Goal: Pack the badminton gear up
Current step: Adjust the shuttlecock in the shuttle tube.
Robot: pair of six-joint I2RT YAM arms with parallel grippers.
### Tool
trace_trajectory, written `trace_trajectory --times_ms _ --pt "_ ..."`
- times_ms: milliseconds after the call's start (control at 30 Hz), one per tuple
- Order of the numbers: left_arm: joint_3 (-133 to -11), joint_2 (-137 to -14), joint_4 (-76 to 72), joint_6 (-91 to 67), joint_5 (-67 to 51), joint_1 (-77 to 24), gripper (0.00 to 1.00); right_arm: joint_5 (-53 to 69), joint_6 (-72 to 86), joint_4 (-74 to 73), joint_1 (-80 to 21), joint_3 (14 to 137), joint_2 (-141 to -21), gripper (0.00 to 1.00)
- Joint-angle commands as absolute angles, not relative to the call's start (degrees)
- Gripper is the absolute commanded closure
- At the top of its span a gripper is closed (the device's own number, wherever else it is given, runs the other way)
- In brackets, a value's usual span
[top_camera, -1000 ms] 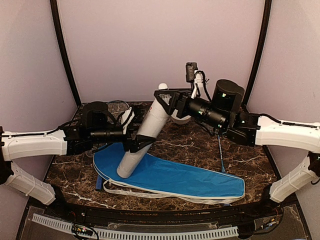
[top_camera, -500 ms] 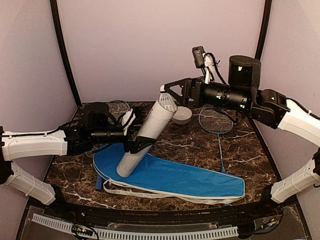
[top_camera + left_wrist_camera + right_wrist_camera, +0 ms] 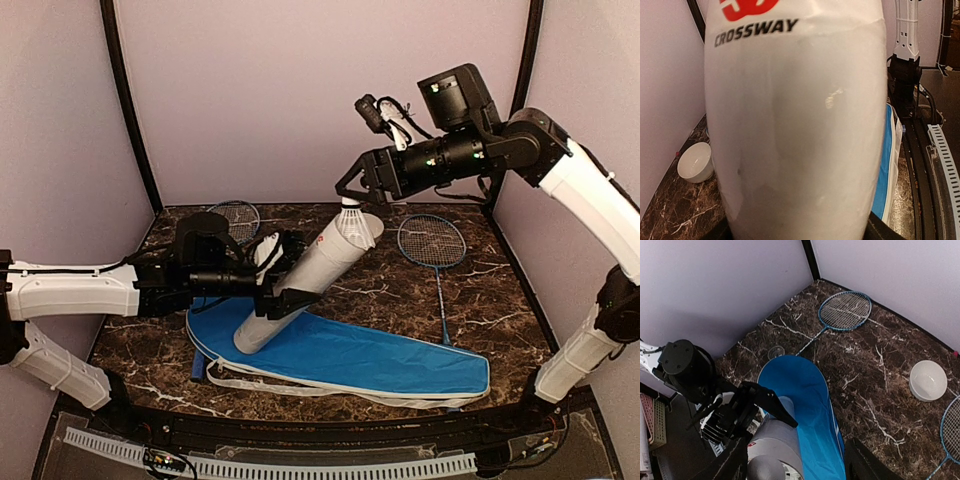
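We look down on a dark marble table [image 3: 400,295] enclosed by pale lilac walls, with two robot arms reaching in from the left and right sides. A long blue racket cover [image 3: 380,360] with white trim lies flat across the front of the table, its wide end to the left. A long white tube [image 3: 315,270] stands with its base on that wide end and leans up toward the back right; red lettering and the word CROSSWAY show on its side. The left gripper [image 3: 288,294] is clamped around the lower half of the tube. Two blue-framed rackets lie flat at the back: the far-left racket [image 3: 237,214], partly hidden behind the left arm, and the far-right racket [image 3: 431,240], its handle pointing toward us. The right gripper [image 3: 354,196] hangs just above the tube's raised mouth, its fingers spread apart and holding nothing. A small white bowl [image 3: 928,380] sits on the table behind the tube. A white feather shuttlecock [image 3: 350,220] sits in the tube's mouth, cork end up.
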State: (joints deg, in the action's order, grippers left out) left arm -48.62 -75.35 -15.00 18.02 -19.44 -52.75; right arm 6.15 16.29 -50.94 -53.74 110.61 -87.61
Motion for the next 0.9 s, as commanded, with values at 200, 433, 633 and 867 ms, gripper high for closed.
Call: trace_trajectory --times_ms 200,433,633,867 --pt "-49.57 -75.78 -12.83 18.94 -18.48 -53.09 0.32 13.27 15.79 -55.55 -53.61 112.24 -88.06 0.35" --pt "-49.56 -75.93 -12.83 19.03 -18.12 -53.17 0.32 14.46 15.56 -55.18 -53.57 111.9 -87.51 0.5" --pt "-49.5 -75.89 -13.24 18.14 -17.86 -53.17 0.32 14.09 16.58 -51.51 -53.59 108.43 -85.05 0.74" --pt "-49.57 -76.03 -13.45 17.49 -19.03 -53.13 0.32 12.63 20.05 -37.58 -53.61 97.9 -80.55 0.84"
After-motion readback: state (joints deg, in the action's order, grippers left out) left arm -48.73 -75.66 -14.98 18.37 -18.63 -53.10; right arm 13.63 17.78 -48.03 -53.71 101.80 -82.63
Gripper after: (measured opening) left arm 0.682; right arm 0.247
